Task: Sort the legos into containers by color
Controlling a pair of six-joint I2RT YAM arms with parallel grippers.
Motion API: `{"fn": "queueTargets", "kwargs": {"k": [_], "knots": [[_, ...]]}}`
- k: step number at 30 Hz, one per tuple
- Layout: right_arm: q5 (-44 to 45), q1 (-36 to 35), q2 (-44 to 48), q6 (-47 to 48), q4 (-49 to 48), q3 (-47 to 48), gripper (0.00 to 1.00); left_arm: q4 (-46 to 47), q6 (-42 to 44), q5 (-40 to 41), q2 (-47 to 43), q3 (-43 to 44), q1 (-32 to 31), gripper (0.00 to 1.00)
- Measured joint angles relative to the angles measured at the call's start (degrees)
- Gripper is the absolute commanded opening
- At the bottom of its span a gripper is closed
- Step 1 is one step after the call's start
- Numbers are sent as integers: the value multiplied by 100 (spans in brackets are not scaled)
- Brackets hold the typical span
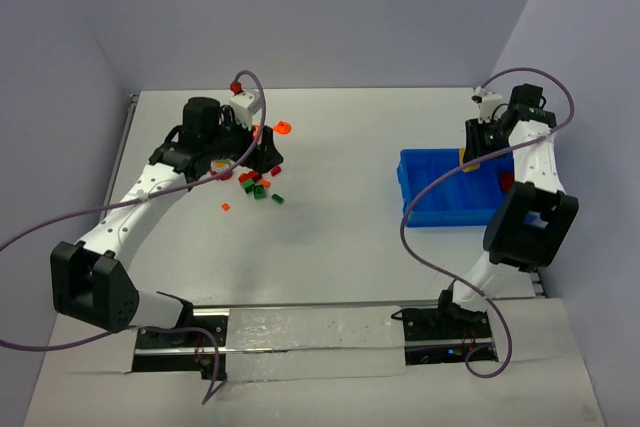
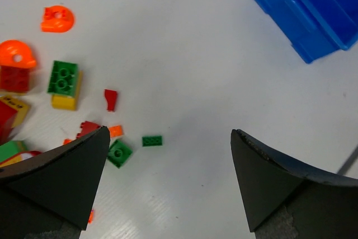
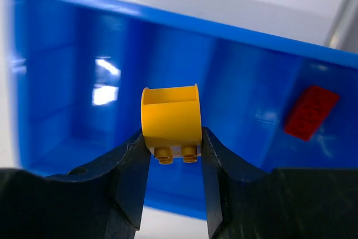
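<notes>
The legos are lying in a loose heap of red, green, yellow and orange, toward ten o'clock on the white table in the top view. One yellow brick is sitting away from them, its studs showing at its six o'clock edge. The right gripper is clamping it from both sides above the blue bin, which is resting at three o'clock on the table. A red brick is lying inside the bin, at the yellow brick's three o'clock. The left gripper is hanging beside the heap, fingers spread wide and holding nothing. A small green brick is lying on the table between the fingers.
</notes>
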State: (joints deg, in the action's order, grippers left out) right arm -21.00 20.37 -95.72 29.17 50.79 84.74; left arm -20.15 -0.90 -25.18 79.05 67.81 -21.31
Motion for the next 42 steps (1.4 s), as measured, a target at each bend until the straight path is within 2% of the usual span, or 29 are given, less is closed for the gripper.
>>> {"fn": "queueTargets", "kwargs": {"k": [6,9,10,13,18,24,26,31,35,42], "knots": [[791,126,-669,-55,-287,120,2,49,-40,605,36,0,130,99],[1072,126,-853,-98,-403,235,12,47,-32,733,79,0,168,99],[1150,124,-921,-104,-466,285,16,49,-28,763,97,0,170,99],[1366,125,-1072,-123,-644,345,43,50,-9,854,178,0,180,99],[1546,126,-1154,-150,-720,345,62,51,-2,1083,466,10,246,94],[1594,126,-1163,-192,-772,345,73,8,-12,1479,1060,257,481,92],[1597,126,-1163,-208,-775,345,90,-23,29,1592,1286,409,591,88],[1537,103,-1162,-274,-741,345,100,-127,195,1896,1832,746,881,85],[1401,36,-1047,-389,-620,345,100,-148,281,2189,2168,815,1070,82],[1038,-313,-373,-664,-465,345,100,-184,319,2658,2716,976,1144,69]]}}
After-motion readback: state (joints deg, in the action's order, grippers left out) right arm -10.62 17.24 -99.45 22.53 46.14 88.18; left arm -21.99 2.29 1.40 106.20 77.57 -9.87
